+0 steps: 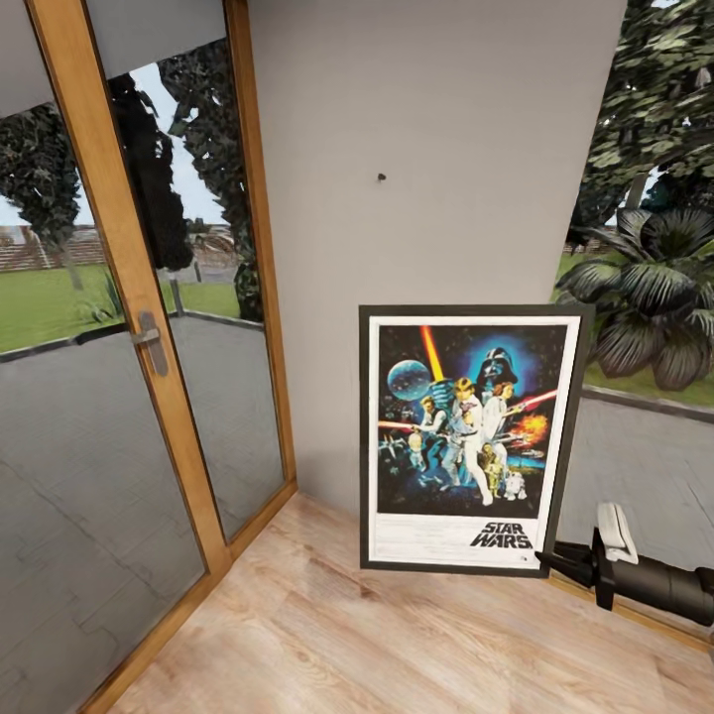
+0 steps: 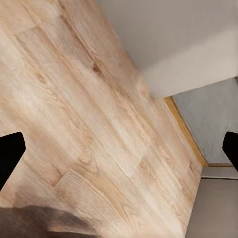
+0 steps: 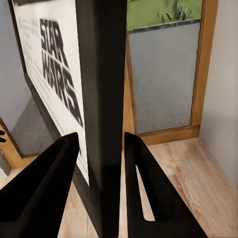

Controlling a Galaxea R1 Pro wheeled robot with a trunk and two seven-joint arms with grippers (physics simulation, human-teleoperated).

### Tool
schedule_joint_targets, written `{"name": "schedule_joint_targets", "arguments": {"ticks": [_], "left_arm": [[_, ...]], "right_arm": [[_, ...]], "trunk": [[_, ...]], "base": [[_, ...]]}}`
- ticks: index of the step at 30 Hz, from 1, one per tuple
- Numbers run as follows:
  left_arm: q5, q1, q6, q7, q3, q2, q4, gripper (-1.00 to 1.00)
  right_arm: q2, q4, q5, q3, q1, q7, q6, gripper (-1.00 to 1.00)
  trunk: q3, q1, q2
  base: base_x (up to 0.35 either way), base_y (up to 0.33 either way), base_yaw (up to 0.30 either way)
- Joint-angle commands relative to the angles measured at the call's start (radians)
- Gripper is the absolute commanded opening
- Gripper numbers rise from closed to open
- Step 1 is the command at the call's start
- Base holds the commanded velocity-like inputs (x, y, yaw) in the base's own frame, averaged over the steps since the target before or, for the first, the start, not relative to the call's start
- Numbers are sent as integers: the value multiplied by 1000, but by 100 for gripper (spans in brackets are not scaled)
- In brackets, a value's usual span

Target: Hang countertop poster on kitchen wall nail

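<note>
Here, one poster (image 1: 466, 438) is pinched by right fingers (image 3: 47, 188), below one wall nail (image 1: 381, 178).

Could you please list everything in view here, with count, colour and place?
poster: one, black frame, white border, colourful figures on dark blue, upright before the wall, its lower right edge between the right pincer's fingers
wall nail: one, dark, on the wall above the poster
wall: one, light grey, straight ahead
glass door: one, light wooden frame, grey handle, at the left
floor: light wood planks, below
plants: dark green, outside at the right
right pincer: one, black, shut on the poster's frame
left pincer: one, black, open over the floor
</note>
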Motion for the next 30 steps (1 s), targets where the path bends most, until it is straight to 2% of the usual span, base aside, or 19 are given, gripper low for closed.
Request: {"name": "schedule_joint_targets", "arguments": {"ticks": [1,5,12,13,15,16,17,21,23,25,27,30], "left_arm": [[-10,-1,-8,-2,8,0,1,100],[-10,-1,-8,-4,8,-3,1,100],[-11,-1,-2,-6,4,-18,1,100],[-12,-1,0,-6,3,-19,1,100],[-12,-1,1,-7,2,-19,1,100],[-12,-1,2,-7,1,-19,1,100],[-13,-1,3,-7,1,-19,1,100],[-13,-1,3,-7,0,-19,1,100],[-13,-1,3,-7,1,-19,1,100],[-13,-1,3,-7,1,-19,1,100],[-14,-1,3,-7,1,-19,1,100],[-14,-1,3,-7,2,-20,1,100]], "right_arm": [[0,0,-3,0,-1,10,14,-100],[-1,2,-2,-1,-6,19,15,-100],[1,1,-4,-1,-11,37,12,-100],[1,-47,-10,-1,-11,53,14,-100],[1,-68,-19,-1,-11,53,16,-100],[1,-81,-31,-2,-11,53,17,-100],[1,-95,-61,-2,-11,53,19,-100],[1,-102,-79,0,-11,52,19,-100],[1,-110,-83,0,-15,45,64,-100],[-2,-146,-86,-1,-27,35,144,-100],[-3,-203,-86,-2,-74,32,220,-100],[-3,-220,-85,-2,-121,30,282,-100]], "trunk": [[-2,1,-2],[-2,1,-2],[-2,1,-2],[-2,1,-2],[-2,1,-2],[-2,1,-2],[-2,1,-2],[-2,1,-2],[-2,1,-2],[-2,1,-2],[-1,1,-2],[0,1,-2]], "base": [[0,0,0],[45,13,0],[272,87,0],[322,140,0],[314,154,0],[297,177,0],[277,196,0],[269,203,0],[228,181,0],[102,81,0],[29,23,-15],[15,12,-49]]}}
